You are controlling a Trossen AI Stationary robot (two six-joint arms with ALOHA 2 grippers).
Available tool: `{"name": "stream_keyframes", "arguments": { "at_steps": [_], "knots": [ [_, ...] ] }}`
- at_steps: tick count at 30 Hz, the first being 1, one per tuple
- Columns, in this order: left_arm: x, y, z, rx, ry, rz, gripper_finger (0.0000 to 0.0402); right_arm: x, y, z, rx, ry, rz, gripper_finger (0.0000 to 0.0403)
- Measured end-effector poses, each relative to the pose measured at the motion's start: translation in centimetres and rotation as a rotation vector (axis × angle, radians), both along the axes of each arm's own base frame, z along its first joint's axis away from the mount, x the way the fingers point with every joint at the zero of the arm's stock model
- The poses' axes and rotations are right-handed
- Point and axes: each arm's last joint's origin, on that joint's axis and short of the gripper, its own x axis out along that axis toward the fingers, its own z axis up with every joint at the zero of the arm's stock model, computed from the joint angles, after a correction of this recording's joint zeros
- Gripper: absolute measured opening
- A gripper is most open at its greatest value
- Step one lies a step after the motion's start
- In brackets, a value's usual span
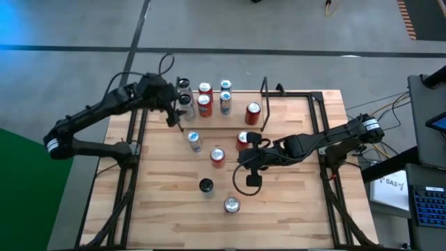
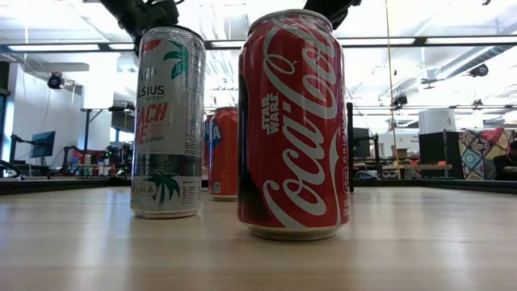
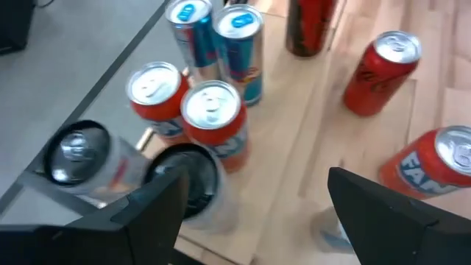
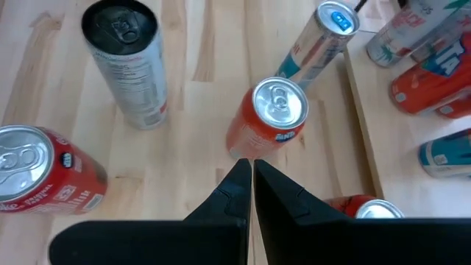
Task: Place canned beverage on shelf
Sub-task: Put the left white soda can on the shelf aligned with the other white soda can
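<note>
High view: shelf [image 1: 230, 120] lengthwise left-right

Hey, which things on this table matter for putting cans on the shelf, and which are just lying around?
Part of the job: shelf; cans already on it; loose cans on the table; open left gripper at the shelf; shut right gripper by the orange can.
Just there: black side frames; laptop beside the table.
</note>
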Motion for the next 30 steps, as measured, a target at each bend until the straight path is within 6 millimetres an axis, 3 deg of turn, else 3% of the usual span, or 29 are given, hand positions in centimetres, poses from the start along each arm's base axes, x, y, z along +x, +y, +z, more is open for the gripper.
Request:
{"name": "stream_keyframes", "arguments": {
  "at_steps": [3, 6, 15, 21, 30],
  "knots": [
    [-0.1, -1.3, -1.1, 0.006, -0.039, -0.034, 0.0287, 0.0, -0.7, 0.2, -0.007, -0.006, -0.012, 0.0009],
    [0.0, -2.3, -2.1, 0.012, -0.075, -0.066, 0.0239, -0.1, -1.5, 0.6, -0.017, -0.020, -0.021, 0.0009],
    [-0.1, -2.3, -5.6, 0.023, -0.070, -0.017, 0.0019, -0.3, -4.2, 1.7, -0.057, -0.053, -0.046, 0.0009],
    [0.7, -1.7, -7.7, 0.062, -0.071, 0.029, 0.0008, -0.3, -5.9, 2.1, -0.087, -0.067, -0.062, 0.0009],
    [0.9, -0.9, -8.0, 0.131, -0.046, 0.123, 0.0001, -0.5, -8.3, 2.5, -0.084, -0.070, -0.079, 0.0009]
  ]
}}
